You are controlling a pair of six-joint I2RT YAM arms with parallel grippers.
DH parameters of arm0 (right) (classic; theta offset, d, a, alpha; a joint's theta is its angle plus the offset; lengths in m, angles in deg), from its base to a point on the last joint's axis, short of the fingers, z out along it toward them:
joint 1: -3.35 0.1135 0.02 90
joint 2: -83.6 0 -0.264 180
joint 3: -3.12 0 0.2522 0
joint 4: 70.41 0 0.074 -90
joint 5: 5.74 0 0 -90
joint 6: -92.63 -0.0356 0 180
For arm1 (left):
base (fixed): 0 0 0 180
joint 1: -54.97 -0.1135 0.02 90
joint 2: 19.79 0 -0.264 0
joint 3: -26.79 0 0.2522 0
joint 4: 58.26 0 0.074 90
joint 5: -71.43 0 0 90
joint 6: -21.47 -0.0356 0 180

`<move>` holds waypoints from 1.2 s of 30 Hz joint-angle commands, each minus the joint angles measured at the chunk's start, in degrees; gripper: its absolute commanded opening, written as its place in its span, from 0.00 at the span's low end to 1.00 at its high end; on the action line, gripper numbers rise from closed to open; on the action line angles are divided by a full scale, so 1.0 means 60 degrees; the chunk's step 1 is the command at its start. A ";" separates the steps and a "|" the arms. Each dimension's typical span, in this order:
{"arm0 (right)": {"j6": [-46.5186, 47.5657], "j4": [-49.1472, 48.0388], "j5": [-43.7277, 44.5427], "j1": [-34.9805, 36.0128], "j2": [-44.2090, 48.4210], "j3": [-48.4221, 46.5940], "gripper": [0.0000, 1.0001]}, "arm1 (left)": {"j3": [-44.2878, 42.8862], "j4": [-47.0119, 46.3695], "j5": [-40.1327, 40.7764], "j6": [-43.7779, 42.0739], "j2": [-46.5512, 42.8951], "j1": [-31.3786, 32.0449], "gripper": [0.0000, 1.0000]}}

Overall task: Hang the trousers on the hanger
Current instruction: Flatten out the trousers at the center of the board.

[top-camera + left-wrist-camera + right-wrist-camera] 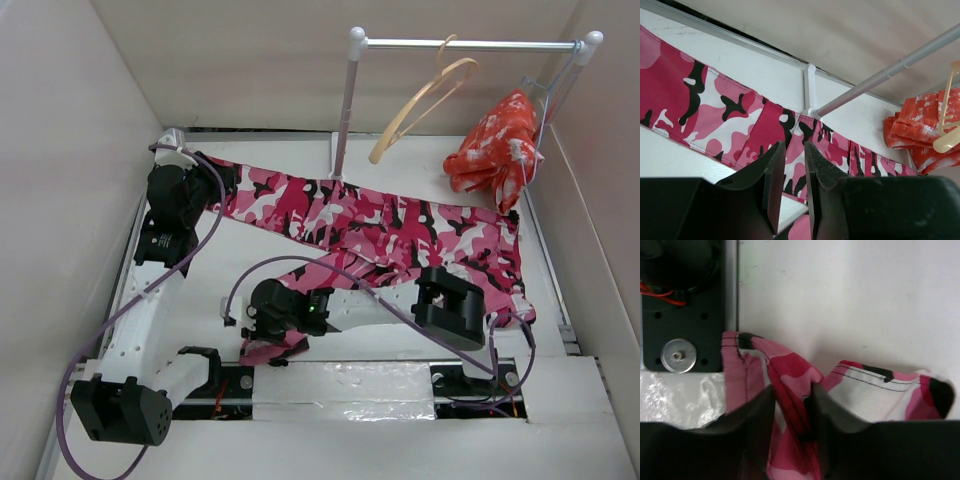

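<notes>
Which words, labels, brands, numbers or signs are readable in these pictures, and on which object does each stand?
There are none: no text can be read in any view.
The trousers show only a camouflage print, the red-orange garment shows only white blotches, and the hanger and the rail carry no lettering.

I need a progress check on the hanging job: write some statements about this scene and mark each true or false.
1. The trousers are draped over the hanger. False: they lie spread across the table, and the hanger is bare.
2. The right gripper has trouser fabric between its fingers. True.
3. The red-orange garment lies by the arm bases. False: it hangs at the right end of the rail.
4. The hanger hangs from the rail. True.
</notes>
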 commanded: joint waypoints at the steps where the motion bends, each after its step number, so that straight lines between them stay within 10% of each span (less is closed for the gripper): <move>1: -0.0051 -0.0308 0.1020 -0.0034 0.0052 -0.0760 0.27 | 0.0031 -0.0609 -0.0279 0.0031 -0.0290 -0.0026 0.20; 3: -0.0314 -0.0602 0.1448 -0.0121 0.0490 -0.0951 0.00 | 0.0060 -0.0609 -0.0221 0.0017 -0.0305 -0.0026 0.20; 18: -0.2246 -0.4146 0.3341 -0.2683 0.7111 0.2547 0.00 | -0.0027 -0.0463 0.0073 -0.0042 -0.0218 -0.0026 0.24; 29: -0.3479 -0.4176 0.0150 -0.5787 0.4199 0.2564 0.00 | 0.0031 -0.0477 -0.0248 -0.0027 0.0528 -0.0026 0.23; 36: -0.3655 -0.5216 -0.1069 -0.4838 0.4024 0.2990 0.00 | -0.0231 -0.0244 -0.0530 -0.0057 0.1306 -0.0026 0.22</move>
